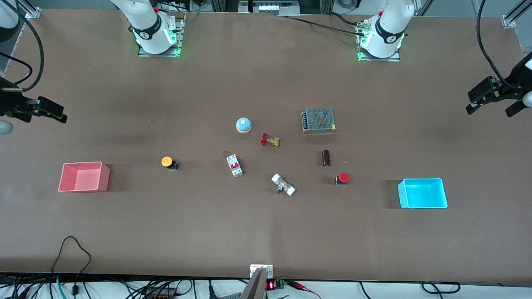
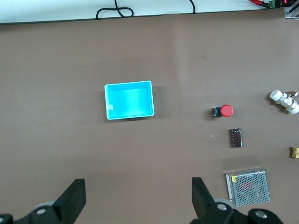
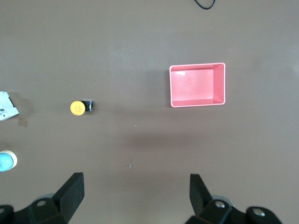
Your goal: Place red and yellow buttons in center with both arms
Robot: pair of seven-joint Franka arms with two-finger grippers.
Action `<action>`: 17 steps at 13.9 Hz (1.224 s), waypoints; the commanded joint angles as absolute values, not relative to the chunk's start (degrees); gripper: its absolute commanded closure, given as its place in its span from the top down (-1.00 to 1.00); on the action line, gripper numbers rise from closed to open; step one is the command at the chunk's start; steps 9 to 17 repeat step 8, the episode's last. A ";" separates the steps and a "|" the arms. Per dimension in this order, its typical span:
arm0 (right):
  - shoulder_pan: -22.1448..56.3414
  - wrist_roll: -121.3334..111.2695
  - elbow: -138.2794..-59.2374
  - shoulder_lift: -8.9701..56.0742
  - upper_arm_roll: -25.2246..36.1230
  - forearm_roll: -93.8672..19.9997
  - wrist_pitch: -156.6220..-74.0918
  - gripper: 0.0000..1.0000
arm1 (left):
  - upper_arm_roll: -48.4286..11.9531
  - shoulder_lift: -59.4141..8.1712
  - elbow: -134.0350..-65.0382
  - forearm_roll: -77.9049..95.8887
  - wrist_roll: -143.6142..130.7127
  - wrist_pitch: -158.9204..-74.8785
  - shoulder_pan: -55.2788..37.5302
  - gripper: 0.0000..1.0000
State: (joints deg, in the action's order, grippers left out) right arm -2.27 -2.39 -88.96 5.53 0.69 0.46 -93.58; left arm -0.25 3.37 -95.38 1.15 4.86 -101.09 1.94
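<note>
The yellow button (image 1: pixel 167 162) lies on the brown tabletop (image 1: pixel 266 232) between the pink bin (image 1: pixel 84 177) and the middle parts; the right wrist view shows it too (image 3: pixel 77 108). The red button (image 1: pixel 343 178) lies between the dark cylinder (image 1: pixel 326 158) and the cyan bin (image 1: pixel 422 193); it also shows in the left wrist view (image 2: pixel 225 111). My right gripper (image 1: pixel 56 113) hangs open and empty over bare table at the right arm's end (image 3: pixel 135 182). My left gripper (image 1: pixel 492 109) hangs open and empty over bare table at the left arm's end (image 2: pixel 138 186).
In the middle lie a blue-domed button (image 1: pixel 244 125), a brass valve with a red handwheel (image 1: pixel 269 140), a white circuit breaker (image 1: pixel 234 165), a white-ended fitting (image 1: pixel 283 185) and a mesh-topped power supply (image 1: pixel 318 120). Cables run along the table edge nearest the front camera.
</note>
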 commanded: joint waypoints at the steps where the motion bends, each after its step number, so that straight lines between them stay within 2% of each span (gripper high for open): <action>1: -3.08 -3.08 -92.63 2.20 -0.09 1.05 -93.78 1.00 | -0.97 4.83 -96.68 0.26 5.80 -101.25 2.55 1.00; 7: -2.99 -3.69 -91.93 1.76 -0.26 1.67 -91.41 1.00 | -0.97 4.83 -96.68 0.26 5.71 -101.25 2.55 0.95; 8: -3.08 -3.78 -91.93 1.67 -0.09 1.58 -91.41 1.00 | -0.97 4.83 -96.68 0.26 5.71 -101.25 2.55 0.60; 17: -3.08 -3.78 -91.93 1.67 -0.09 1.58 -91.41 1.00 | -0.97 4.83 -96.68 0.26 5.71 -101.25 2.55 0.60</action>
